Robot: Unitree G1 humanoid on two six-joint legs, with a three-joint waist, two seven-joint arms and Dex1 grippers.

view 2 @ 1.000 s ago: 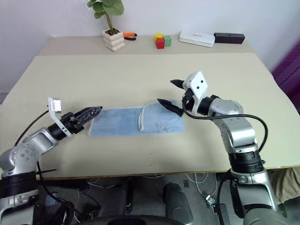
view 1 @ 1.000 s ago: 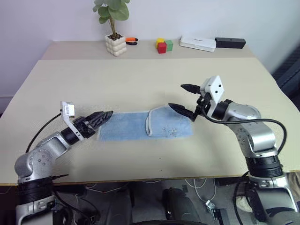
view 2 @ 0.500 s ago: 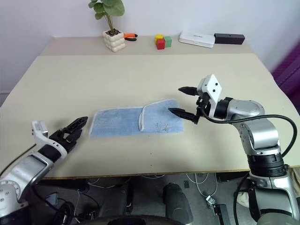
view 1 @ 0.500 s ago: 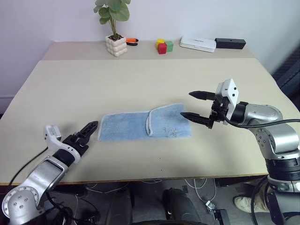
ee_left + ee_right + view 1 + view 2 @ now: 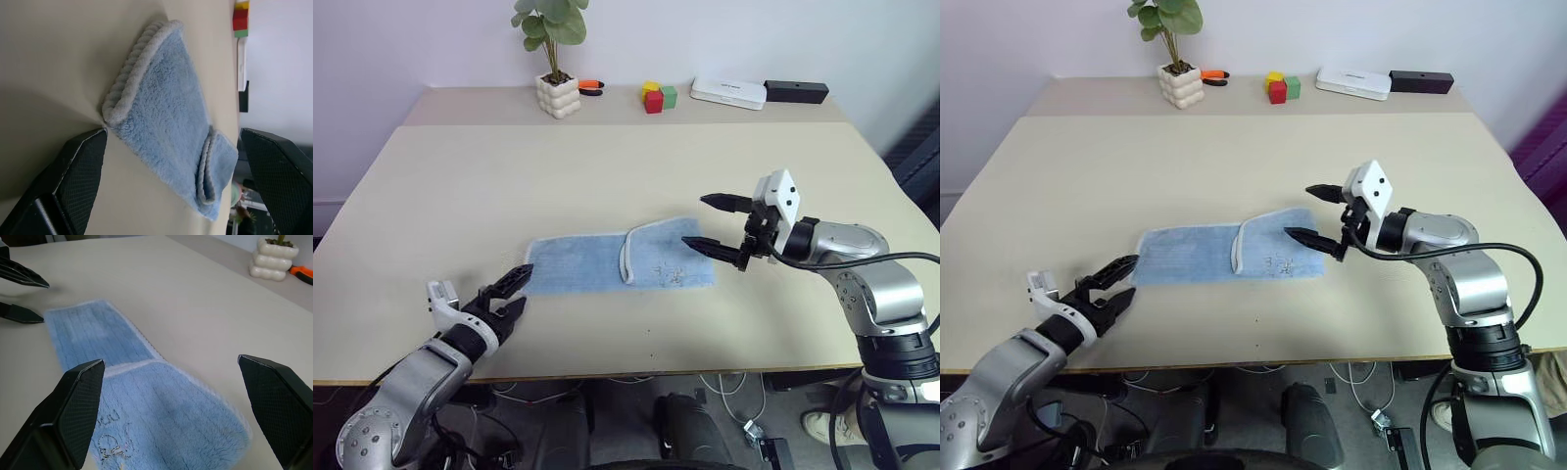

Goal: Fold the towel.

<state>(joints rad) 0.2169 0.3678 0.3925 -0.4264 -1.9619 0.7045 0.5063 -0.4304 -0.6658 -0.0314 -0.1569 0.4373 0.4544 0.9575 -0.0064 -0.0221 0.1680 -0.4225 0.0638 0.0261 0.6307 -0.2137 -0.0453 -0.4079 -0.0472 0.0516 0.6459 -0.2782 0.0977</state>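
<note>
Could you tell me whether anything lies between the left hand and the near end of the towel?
Nothing does: in the left eye view, a fingertip of the open left hand already overlaps the edge of the towel.
</note>
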